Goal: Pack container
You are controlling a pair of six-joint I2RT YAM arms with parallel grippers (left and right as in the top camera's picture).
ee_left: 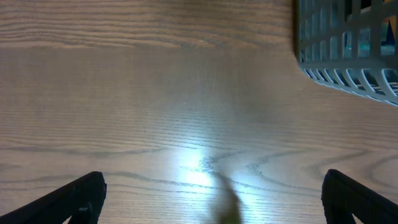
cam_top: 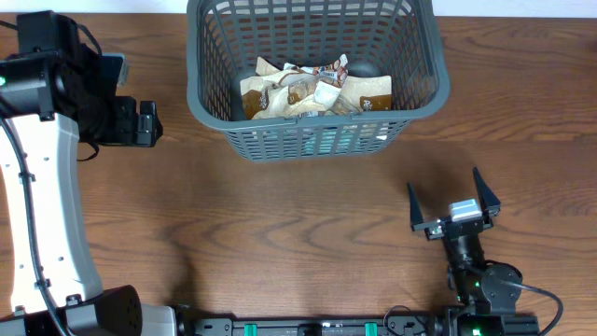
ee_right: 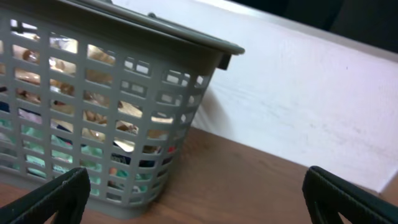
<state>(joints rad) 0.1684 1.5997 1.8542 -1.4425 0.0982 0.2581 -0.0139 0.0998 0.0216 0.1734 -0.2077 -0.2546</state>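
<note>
A brown wood-grain table (cam_top: 298, 215) is seen, backed by a white wall (ee_right: 298, 74). The left gripper (ee_left: 214, 180) is spread wide over bare wood, with nothing grasped. The container (cam_top: 308, 140) is set at the table's far middle, with food packets (cam_top: 308, 93) inside. The right gripper (cam_top: 444, 182) is likewise released and empty. The lower packets are only dimly made out through the lattice.

Matt grey plastic container (cam_top: 424, 98) — glossy wood-grain table (cam_top: 280, 233).
</note>
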